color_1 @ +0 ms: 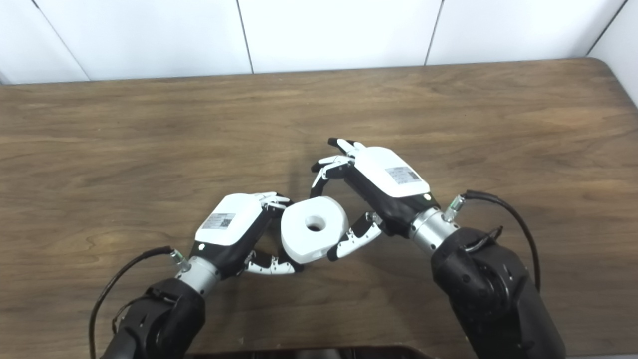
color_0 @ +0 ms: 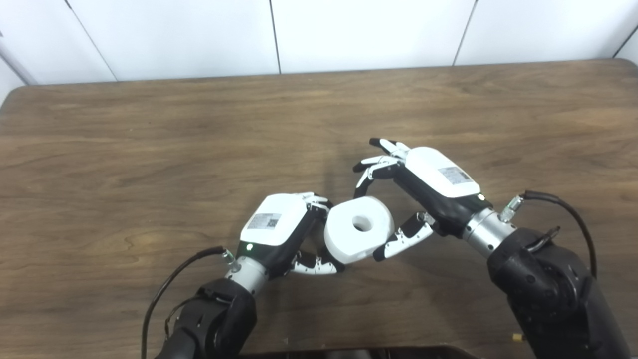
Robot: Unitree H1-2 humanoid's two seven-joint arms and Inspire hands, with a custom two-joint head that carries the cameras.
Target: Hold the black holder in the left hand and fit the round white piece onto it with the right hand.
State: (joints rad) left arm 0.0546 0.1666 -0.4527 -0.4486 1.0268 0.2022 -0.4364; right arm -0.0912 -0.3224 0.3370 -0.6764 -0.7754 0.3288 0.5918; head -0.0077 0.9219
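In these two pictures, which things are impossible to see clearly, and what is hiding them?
- Black holder: not visible in either eye view; the round white piece and the left hand cover where it would be.
- Left hand's grip: its fingers curl under the piece, so what they hold is hidden.
- Right hand: contact with the piece is unclear; its thumb and index fingertip lie near the rim.
- Dark object at the bottom edge: cut off.

Left hand curled low, fingers closed in a grip; right hand alongside, fingers spread apart
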